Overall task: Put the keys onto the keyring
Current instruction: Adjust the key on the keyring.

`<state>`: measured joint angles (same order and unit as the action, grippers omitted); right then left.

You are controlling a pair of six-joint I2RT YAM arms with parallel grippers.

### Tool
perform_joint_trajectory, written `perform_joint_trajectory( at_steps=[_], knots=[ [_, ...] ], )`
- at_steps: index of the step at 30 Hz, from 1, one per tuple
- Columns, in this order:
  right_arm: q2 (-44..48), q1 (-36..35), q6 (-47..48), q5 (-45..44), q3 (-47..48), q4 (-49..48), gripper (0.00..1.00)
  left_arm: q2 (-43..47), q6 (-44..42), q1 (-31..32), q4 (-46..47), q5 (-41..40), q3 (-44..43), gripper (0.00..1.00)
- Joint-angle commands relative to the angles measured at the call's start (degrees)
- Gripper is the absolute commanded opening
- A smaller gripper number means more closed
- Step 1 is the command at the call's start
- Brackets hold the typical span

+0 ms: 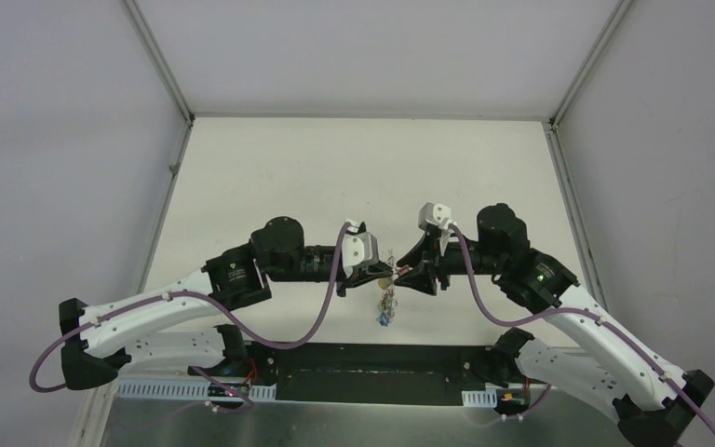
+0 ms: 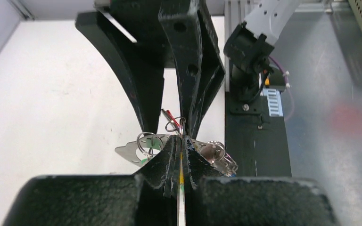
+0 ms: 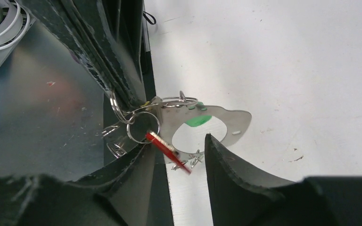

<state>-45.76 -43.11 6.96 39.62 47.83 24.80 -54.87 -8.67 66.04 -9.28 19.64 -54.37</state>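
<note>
The keyring [image 3: 235,123], a flat grey metal loop with a wide hole, hangs in the air between my two grippers. My left gripper [image 2: 181,139] is shut on its edge, and its rim [image 2: 125,151] sticks out on both sides of the fingers. Small split rings [image 3: 143,125] hang from the loop. A red-headed key [image 3: 167,146] dangles from one ring, beside the left finger of my right gripper [image 3: 179,141]. That gripper is open and straddles the loop's lower rim. A green key head [image 3: 198,121] shows behind the loop. In the top view both grippers [image 1: 393,274] meet nose to nose.
A small bunch of rings and keys [image 1: 387,307] hangs under the grippers, above the white table [image 1: 354,168]. A black strip [image 1: 372,372] and a metal plate [image 1: 335,424] lie at the near edge. Grey walls close in the left, right and back.
</note>
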Motion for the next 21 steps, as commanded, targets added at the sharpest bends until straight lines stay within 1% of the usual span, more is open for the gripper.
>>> perform_joint_trajectory(
  at_steps=[1,3,4,5,7,10,11,21],
  knots=[
    [0.66,0.05,-0.53,0.88,-0.16,-4.74,0.42,1.63,1.11,0.42,11.11,1.02,0.17,0.0],
    [1.14,0.05,-0.86,1.07,-0.4,-5.64,0.36,1.52,1.25,0.49,11.11,1.02,0.11,0.0],
    [1.4,0.05,-0.96,1.08,-0.62,-6.09,0.29,1.52,1.27,0.47,11.21,0.97,0.13,0.0],
    [1.64,0.05,-1.05,0.96,-0.83,-6.42,0.24,1.54,1.35,0.49,11.33,0.87,0.14,0.0],
    [2.04,0.05,-1.21,0.59,-1.27,-6.6,0.12,1.66,1.69,0.41,11.88,0.61,0.37,0.0],
    [2.17,0.05,-1.42,0.83,-2.05,-6.52,0.02,1.86,2.37,0.43,13.51,0.4,0.82,0.0],
    [2.04,0.09,-1.53,1.17,-2.24,-6.57,0.0,1.95,2.65,0.43,14.44,0.33,1.28,0.0],
    [0.31,0.05,-0.84,2.97,-4.0,-5.73,0.0,3.2,4.38,0.4,21.06,-0.37,3.44,0.0]
  ],
)
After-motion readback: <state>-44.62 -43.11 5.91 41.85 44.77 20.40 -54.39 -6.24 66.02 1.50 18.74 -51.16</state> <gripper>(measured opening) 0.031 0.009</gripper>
